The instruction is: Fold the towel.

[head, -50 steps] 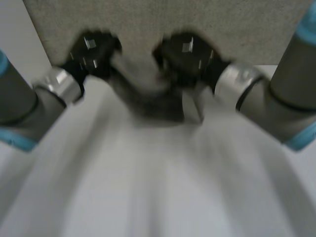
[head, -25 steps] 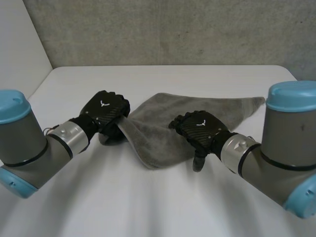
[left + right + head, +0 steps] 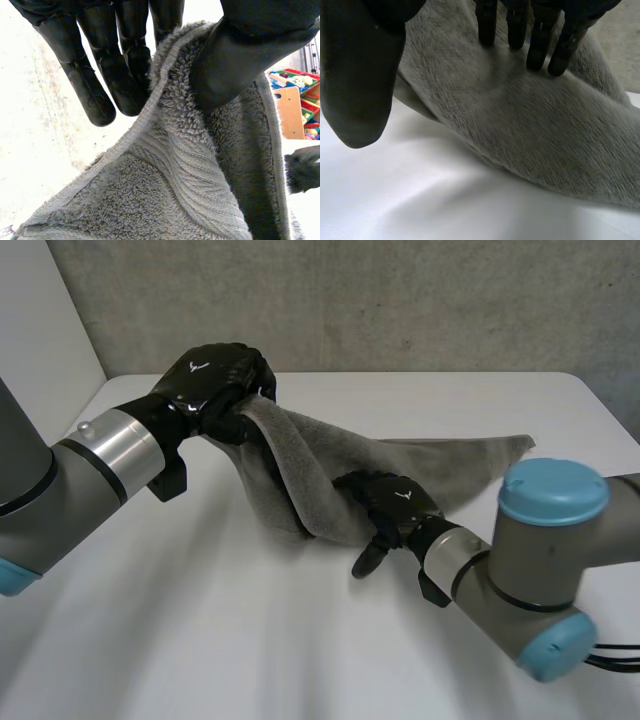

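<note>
The left hand (image 3: 215,380) pinches the towel's (image 3: 455,468) raised corner; the right hand's (image 3: 395,502) straight fingers are over its middle.

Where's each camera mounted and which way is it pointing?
Head view: behind and between the arms, looking down at the table; both arms, left hand and right hand show.
Left wrist view: on the left wrist, along the palm; its fingers pinch the towel.
Right wrist view: on the right wrist; straight fingers touch the towel.
All three share the towel.

A white table (image 3: 250,640) stands against a grey concrete wall (image 3: 400,300), a white panel (image 3: 40,320) at its left.
</note>
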Controlling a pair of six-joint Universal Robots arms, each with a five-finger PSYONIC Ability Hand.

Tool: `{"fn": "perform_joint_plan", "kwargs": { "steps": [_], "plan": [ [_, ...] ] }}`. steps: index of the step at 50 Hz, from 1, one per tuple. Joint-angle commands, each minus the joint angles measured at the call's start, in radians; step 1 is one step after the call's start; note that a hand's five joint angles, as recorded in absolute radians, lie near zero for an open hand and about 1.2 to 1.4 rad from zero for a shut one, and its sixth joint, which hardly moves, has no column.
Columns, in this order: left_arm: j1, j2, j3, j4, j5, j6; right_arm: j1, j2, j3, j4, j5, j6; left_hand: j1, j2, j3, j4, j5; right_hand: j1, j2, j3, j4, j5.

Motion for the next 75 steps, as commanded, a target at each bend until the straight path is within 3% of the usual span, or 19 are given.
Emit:
{"fn": "perform_joint_plan", "kwargs": {
  "steps": [1, 2, 3, 5, 7, 17, 21, 27, 33, 38, 44, 45, 46, 49, 51, 54, 57, 67, 75],
  "plan": [
    [-0.002, 0.035, -0.002, 0.005, -0.001, -0.024, 0.003, 0.161, -0.14, -0.01, 0.123, -0.057, 0.083, 0.043, 0.05, 0.029, 0.06, 0.21, 0.219, 0.209, 0.208, 0.219],
    [0.001, 0.043, -0.001, 0.007, 0.001, -0.04, 0.003, 0.181, -0.162, -0.01, 0.136, -0.08, 0.083, 0.043, 0.05, 0.029, 0.06, 0.403, 0.412, 0.402, 0.401, 0.412],
    [0.001, 0.043, -0.001, 0.007, 0.001, -0.04, 0.003, 0.181, -0.162, -0.01, 0.136, -0.08, 0.083, 0.043, 0.05, 0.029, 0.06, 0.405, 0.414, 0.404, 0.403, 0.414],
    [0.005, 0.046, -0.002, 0.008, 0.001, -0.055, -0.008, 0.187, -0.17, -0.009, 0.139, -0.113, 0.083, 0.043, 0.05, 0.029, 0.06, 0.99, 0.998, 0.988, 0.987, 0.998],
    [0.012, 0.05, -0.001, 0.008, 0.001, -0.07, -0.012, 0.172, -0.164, -0.01, 0.134, -0.11, 0.08, 0.04, 0.047, 0.026, 0.057, 1.148, 1.157, 1.147, 1.146, 1.157],
    [0.03, 0.049, -0.004, 0.01, 0.001, -0.072, -0.095, -0.11, -0.07, -0.004, 0.059, -0.109, 0.08, 0.04, 0.047, 0.026, 0.057, 1.15, 1.158, 1.149, 1.147, 1.158],
    [0.032, 0.052, -0.004, 0.01, 0.002, -0.072, -0.15, -0.248, -0.075, 0.125, -0.068, -0.115, 0.077, 0.037, 0.044, 0.023, 0.054, 1.15, 1.158, 1.149, 1.147, 1.158],
    [0.032, 0.058, -0.013, 0.01, 0.004, -0.072, -0.198, -0.301, -0.173, 0.322, -0.211, -0.118, 0.074, 0.034, 0.041, 0.02, 0.051, 1.15, 1.158, 1.149, 1.147, 1.158],
    [0.019, 0.058, -0.042, 0.01, 0.005, -0.074, -0.204, -0.204, -0.362, 0.48, -0.275, -0.176, 0.074, 0.034, 0.041, 0.02, 0.051, 1.15, 1.158, 1.149, 1.147, 1.158],
    [0.015, 0.047, -0.079, 0.019, 0.007, -0.064, -0.183, -0.048, -0.582, 0.519, -0.231, -0.225, 0.074, 0.034, 0.041, 0.02, 0.051, 1.15, 1.158, 1.149, 1.147, 1.158],
    [0.012, 0.012, -0.085, 0.037, 0.004, -0.064, -0.138, 0.294, -0.957, 0.517, -0.165, -0.294, 0.074, 0.034, 0.041, 0.02, 0.051, 1.15, 1.158, 1.149, 1.147, 1.158],
    [0.012, 0.0, -0.084, 0.037, 0.004, -0.064, -0.13, 0.373, -1.033, 0.525, -0.142, -0.32, 0.074, 0.034, 0.041, 0.02, 0.051, 0.904, 0.912, 0.902, 0.901, 0.912],
    [0.012, -0.011, -0.084, 0.037, 0.004, -0.064, -0.121, 0.435, -1.081, 0.529, -0.109, -0.348, 0.074, 0.034, 0.041, 0.02, 0.051, 0.155, 0.163, 0.153, 0.152, 0.163],
    [0.013, -0.017, -0.084, 0.037, 0.004, -0.064, -0.106, 0.471, -1.098, 0.531, -0.055, -0.38, 0.074, 0.034, 0.041, 0.02, 0.051, -0.072, -0.063, -0.073, -0.074, -0.063],
    [0.013, -0.029, -0.085, 0.037, 0.004, -0.064, -0.072, 0.471, -1.06, 0.522, 0.055, -0.429, 0.074, 0.034, 0.041, 0.02, 0.051, -0.072, -0.063, -0.073, -0.074, -0.063],
    [0.015, -0.035, -0.085, 0.037, 0.004, -0.064, -0.063, 0.413, -0.963, 0.523, 0.115, -0.434, 0.074, 0.034, 0.041, 0.02, 0.051, -0.072, -0.063, -0.073, -0.074, -0.063],
    [0.015, -0.037, -0.084, 0.039, 0.005, -0.064, -0.063, 0.364, -0.892, 0.52, 0.122, -0.426, 0.074, 0.034, 0.041, 0.02, 0.051, -0.072, -0.063, -0.073, -0.074, -0.063],
    [0.032, -0.058, -0.056, 0.065, 0.001, -0.063, -0.055, -0.069, -0.316, 0.37, 0.119, -0.322, 0.074, 0.034, 0.041, 0.02, 0.051, -0.072, -0.063, -0.073, -0.074, -0.063],
    [0.053, -0.068, -0.047, 0.065, -0.004, -0.064, -0.063, -0.186, -0.07, 0.22, 0.117, -0.236, 0.071, 0.031, 0.038, 0.017, 0.048, -0.072, -0.063, -0.073, -0.074, -0.063]
  ]
}}
